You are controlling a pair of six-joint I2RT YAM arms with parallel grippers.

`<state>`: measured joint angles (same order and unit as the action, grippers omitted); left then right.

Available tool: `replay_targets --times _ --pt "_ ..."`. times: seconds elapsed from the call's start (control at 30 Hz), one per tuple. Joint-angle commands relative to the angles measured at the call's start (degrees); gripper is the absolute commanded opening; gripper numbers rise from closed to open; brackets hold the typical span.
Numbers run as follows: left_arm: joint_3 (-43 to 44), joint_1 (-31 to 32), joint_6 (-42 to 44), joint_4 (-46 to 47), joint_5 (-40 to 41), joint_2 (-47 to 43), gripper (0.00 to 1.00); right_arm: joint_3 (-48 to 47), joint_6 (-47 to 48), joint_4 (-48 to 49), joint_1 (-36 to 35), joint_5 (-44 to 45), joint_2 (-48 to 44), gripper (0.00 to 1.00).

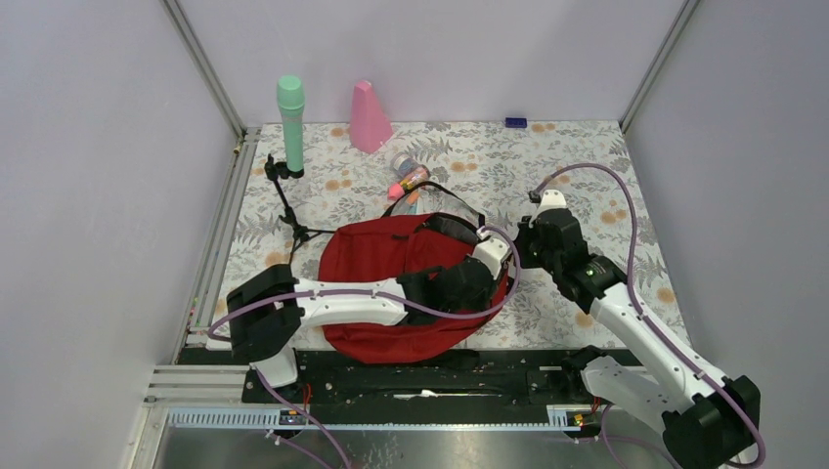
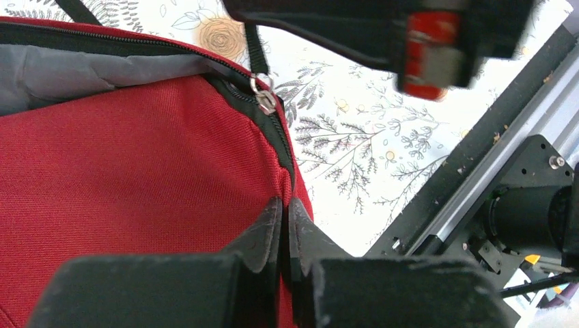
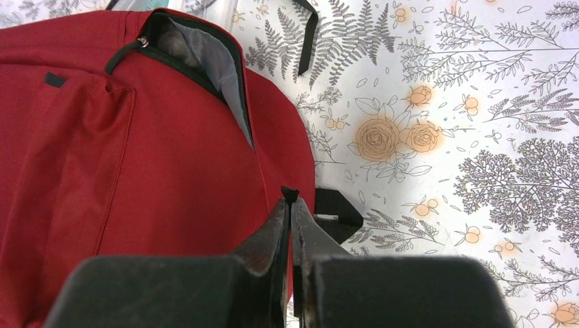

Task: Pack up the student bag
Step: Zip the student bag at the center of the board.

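The student bag (image 1: 386, 256) is a large red backpack lying flat in the middle of the mat, its top zip partly undone over grey lining (image 3: 198, 55). My left arm reaches across the bag to its right edge. There my left gripper (image 2: 287, 205) is shut on the black zip seam, below the silver zip slider (image 2: 263, 96). My right gripper (image 3: 290, 198) is shut on a small black tab at the same edge of the bag, and the tab's tip pokes out above the fingertips. In the top view both grippers meet at the bag's right rim, left gripper (image 1: 497, 266) and right gripper (image 1: 515, 256).
A mint-green cylinder (image 1: 290, 109) stands on a black tripod (image 1: 288, 200) at the back left. A pink cone-shaped thing (image 1: 370, 117) and a small pink-capped bottle (image 1: 409, 176) lie behind the bag. A small blue item (image 1: 515, 122) sits at the back wall. Black bag straps (image 1: 445, 191) trail behind the bag.
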<state>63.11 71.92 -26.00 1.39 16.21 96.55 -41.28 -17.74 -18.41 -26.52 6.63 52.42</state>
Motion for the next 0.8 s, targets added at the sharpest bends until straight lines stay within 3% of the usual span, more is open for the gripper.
replay_targets --times 0.0,0.77 --pt "-1.8 3.3 3.5 3.0 -2.8 -3.2 0.0 -5.7 2.4 2.0 0.3 1.9 2.9 0.0" --pt "-10.8 8.1 5.8 4.1 -3.6 -9.0 0.0 -11.8 3.6 0.2 1.2 3.8 13.7 0.0"
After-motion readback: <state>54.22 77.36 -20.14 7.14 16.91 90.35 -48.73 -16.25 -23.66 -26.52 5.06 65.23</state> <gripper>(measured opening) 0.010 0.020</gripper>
